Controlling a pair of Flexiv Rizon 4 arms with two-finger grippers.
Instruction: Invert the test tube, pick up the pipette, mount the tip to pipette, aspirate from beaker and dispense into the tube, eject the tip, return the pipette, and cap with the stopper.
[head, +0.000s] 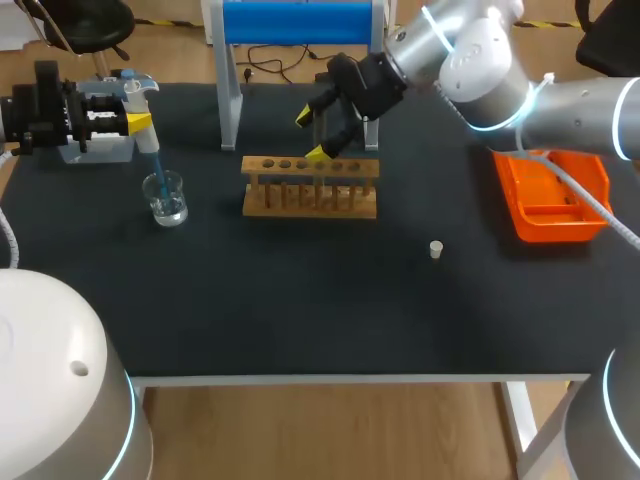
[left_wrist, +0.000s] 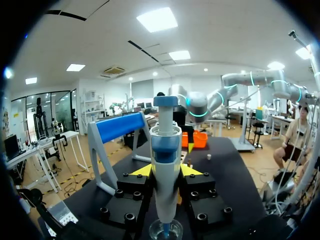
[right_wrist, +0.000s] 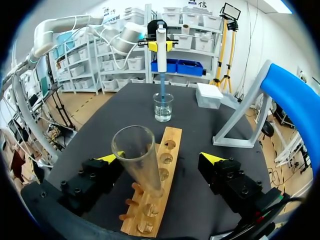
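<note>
Here your left gripper clamps the pipette upright, tip dipped in the beaker at far left, likely to aspirate, while your right gripper straddles, fingers apart, the test tube standing mouth-up in the rack for filling.

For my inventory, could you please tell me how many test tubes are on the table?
1: a glass test tube upright in the wooden rack, within the open right hand; no others visible.
</note>
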